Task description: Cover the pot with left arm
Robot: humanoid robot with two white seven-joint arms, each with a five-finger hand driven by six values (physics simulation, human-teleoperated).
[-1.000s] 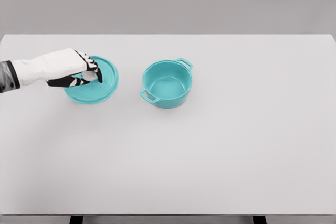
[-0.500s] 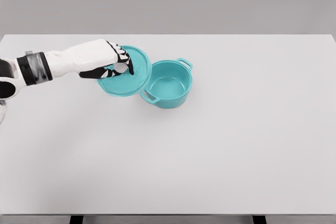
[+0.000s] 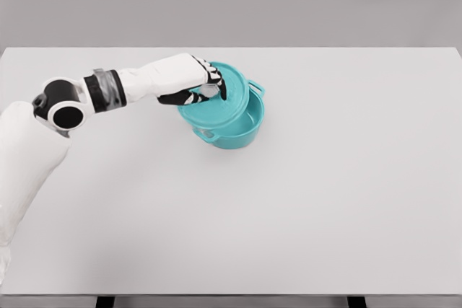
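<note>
1. Since the earlier frames, the lid (image 3: 220,99) is travelling rightward off the desk (image 3: 303,207) and is now hanging over the pot (image 3: 232,122), carried by the left hand (image 3: 193,81).
2. That hand is gripping the lid by its silver knob (image 3: 208,91), with dark fingertips (image 3: 217,86) curling around it.
3. The lid is sitting tilted and off-centre: its left edge is overhanging the pot's left rim, while the right part of the pot's mouth is showing open, with teal interior visible.
4. Whether the lid's lower edge is touching the rim or floating just above it cannot be told from this view.
5. The pot is standing upright midway between the desk's left and right sides, in its rear half, with one handle (image 3: 255,87) pointing to the back right and the other (image 3: 204,133) peeking out at the front left under the lid.
6. The left arm (image 3: 72,106) is stretching in from the lower left, its forearm lying level across the desk's rear left part.
7. Wide bare desk surface is lying all around the pot, especially toward the right edge and the front edge.
</note>
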